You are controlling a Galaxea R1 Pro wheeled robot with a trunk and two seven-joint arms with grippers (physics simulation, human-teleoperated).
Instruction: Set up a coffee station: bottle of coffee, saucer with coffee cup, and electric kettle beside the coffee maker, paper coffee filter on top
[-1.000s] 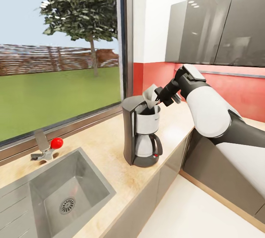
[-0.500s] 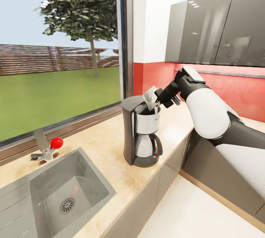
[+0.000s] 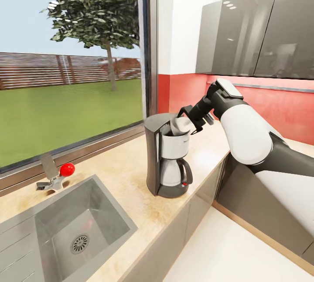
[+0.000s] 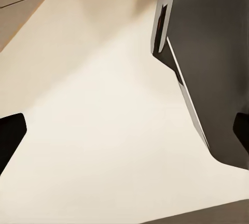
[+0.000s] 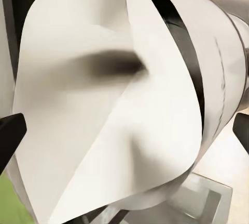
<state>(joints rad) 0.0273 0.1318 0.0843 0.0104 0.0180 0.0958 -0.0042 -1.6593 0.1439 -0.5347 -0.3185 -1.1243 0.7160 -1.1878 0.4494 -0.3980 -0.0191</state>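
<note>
Since earlier frame, right tool spreads wide; we note paper coffee filter released, resting atop coffee maker.

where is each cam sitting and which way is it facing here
Head view: on the robot's head, looking forward and down over the countertop; right arm and open right gripper show.
Left wrist view: on the left arm, facing pale floor and a dark cabinet; dark fingertips show.
Right wrist view: facing the paper coffee filter closely.
Shared by head and right wrist: filter, coffee maker.
</note>
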